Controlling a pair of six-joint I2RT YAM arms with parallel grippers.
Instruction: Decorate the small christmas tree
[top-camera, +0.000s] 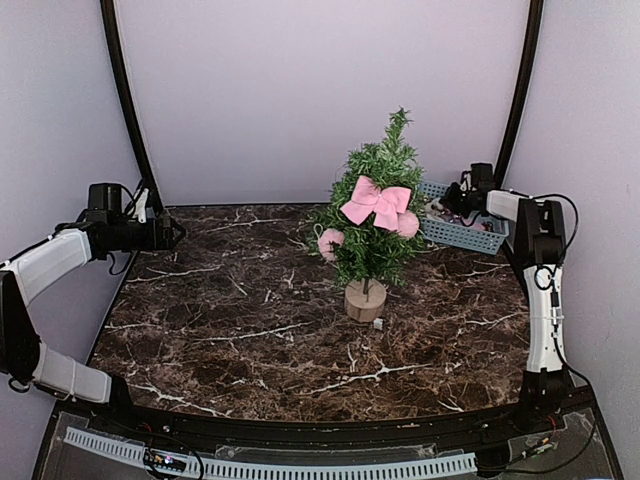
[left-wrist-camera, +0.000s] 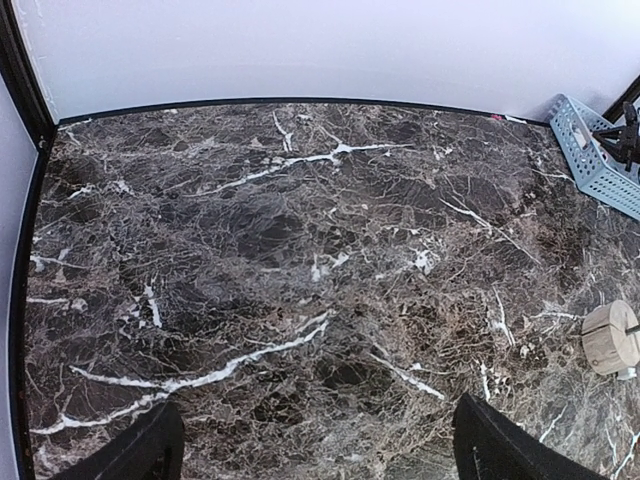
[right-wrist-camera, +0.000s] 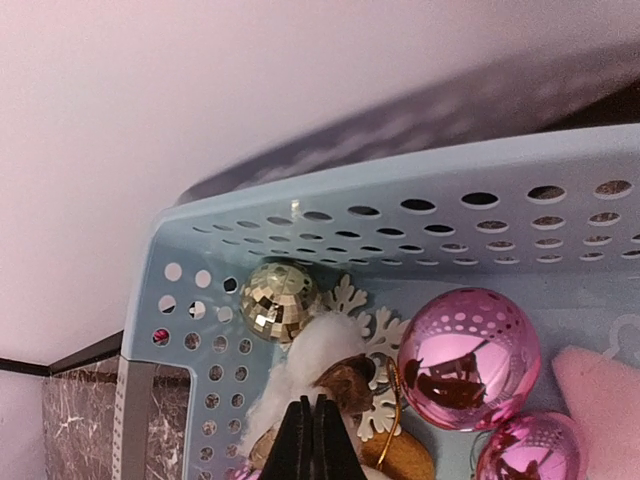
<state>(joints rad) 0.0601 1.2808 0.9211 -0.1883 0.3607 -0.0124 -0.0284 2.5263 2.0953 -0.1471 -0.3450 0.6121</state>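
Note:
The small christmas tree (top-camera: 375, 215) stands upright on its wooden disc base (top-camera: 365, 300) mid-table, wearing a pink bow (top-camera: 376, 203) and two pink balls (top-camera: 330, 243). My right gripper (top-camera: 447, 205) reaches into the blue basket (top-camera: 462, 232). In the right wrist view its jaws are pressed together (right-wrist-camera: 316, 402), tips against a white fluffy and brown ornament (right-wrist-camera: 315, 350); nothing shows between them. Beside it lie a gold mirror ball (right-wrist-camera: 278, 298), a white snowflake (right-wrist-camera: 385, 335) and a shiny pink bauble (right-wrist-camera: 468, 358). My left gripper (top-camera: 175, 234) hovers open at the table's left edge, empty (left-wrist-camera: 320, 430).
The perforated basket wall (right-wrist-camera: 400, 240) rises just behind the ornaments, with a second pink bauble (right-wrist-camera: 530, 450) and a pink soft piece (right-wrist-camera: 600, 400) at the right. In the left wrist view the tree's base (left-wrist-camera: 610, 338) and the basket (left-wrist-camera: 585, 150) sit far right on the marble.

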